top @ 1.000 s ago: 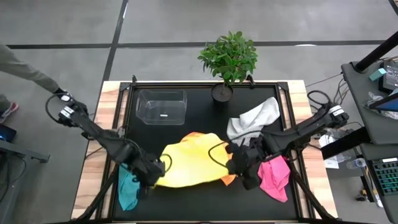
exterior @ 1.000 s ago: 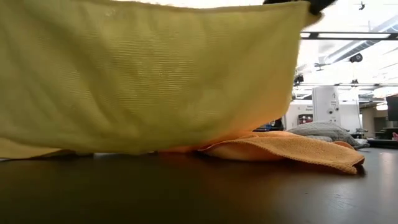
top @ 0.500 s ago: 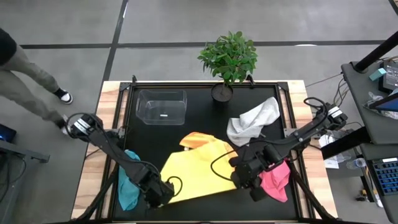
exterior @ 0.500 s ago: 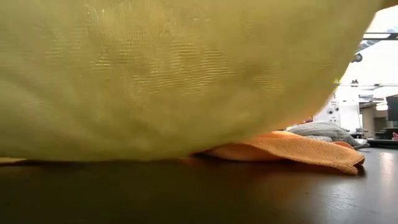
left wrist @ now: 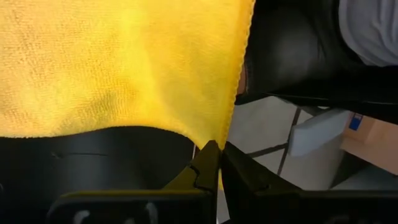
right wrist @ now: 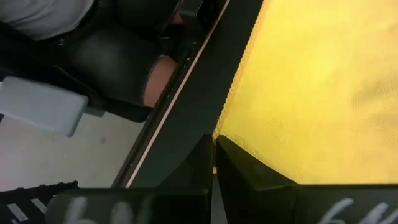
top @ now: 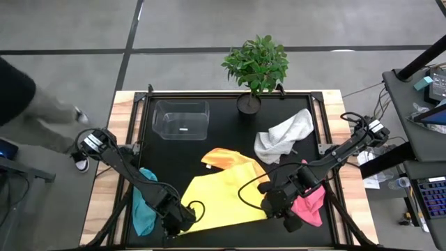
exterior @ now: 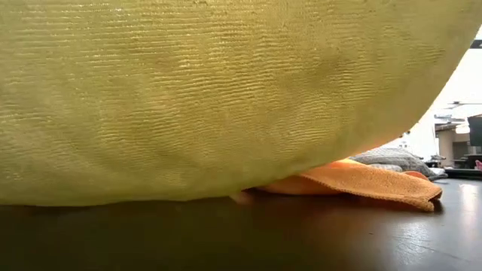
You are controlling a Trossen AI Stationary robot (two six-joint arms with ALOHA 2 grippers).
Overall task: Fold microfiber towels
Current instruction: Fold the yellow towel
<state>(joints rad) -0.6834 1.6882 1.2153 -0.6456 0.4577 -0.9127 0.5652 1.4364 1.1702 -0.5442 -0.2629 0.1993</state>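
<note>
The yellow towel (top: 226, 195) lies spread between my two grippers. Its far part rests on the black mat and partly on the orange towel (top: 219, 157). In the low view the yellow towel (exterior: 211, 98) fills most of the picture like a curtain. My left gripper (top: 182, 217) is shut on its near left corner, and my right gripper (top: 273, 203) is shut on its near right corner. The teal towel (top: 143, 209) lies bunched at the left. The pink towel (top: 310, 202) is on the right, and the white-grey towel (top: 282, 136) lies beyond it. My left gripper pinches the yellow towel's near left corner (left wrist: 219, 134) between its two fingers, coming slanting down from the far left. The edge runs taut toward the other gripper. My right gripper pinches the near right corner (right wrist: 233, 134) between its two fingers, slanting down from the right. The near edge is held up and the far part lies on the mat.
A clear plastic box (top: 181, 118) stands at the far left of the mat. A potted plant (top: 254, 66) stands at the far edge. A person (top: 28, 104) walks past the table's left side. Bare mat shows between the box and the towels.
Both grippers have gone toward the table's near edge, the left one also downward. They stayed shut on the yellow towel. The towel has been drawn toward the near edge, only partly off the orange towel. It has stayed spread out as a sheet.
</note>
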